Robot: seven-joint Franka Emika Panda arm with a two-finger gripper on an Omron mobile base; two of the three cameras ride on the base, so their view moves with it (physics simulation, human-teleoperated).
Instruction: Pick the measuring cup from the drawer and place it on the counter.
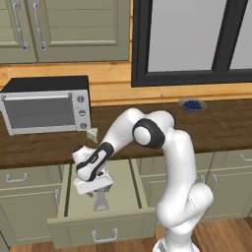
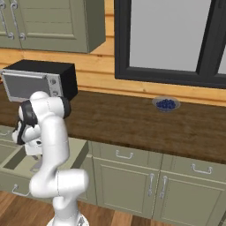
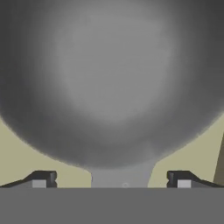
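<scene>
White arm folds down from lower right of the left base view, gripper (image 1: 93, 189) lowered into the open drawer (image 1: 102, 229). Jaws spread wide, either side of the measuring cup's handle, not touching it. Measuring cup (image 3: 109, 78) lies on the pale drawer floor, handle (image 1: 101, 202) toward the drawer front. Counter (image 1: 216, 125) carries a microwave (image 1: 47, 104), yellow wedge (image 1: 92, 134), blue-filled bowl (image 1: 192, 105). No legible writing.

The measuring cup (image 3: 112, 83) is lying in my open olive drawer (image 1: 101, 227), grey and round, its flat flared handle (image 1: 101, 202) pointing toward the drawer front below the dark counter (image 1: 216, 125).
</scene>
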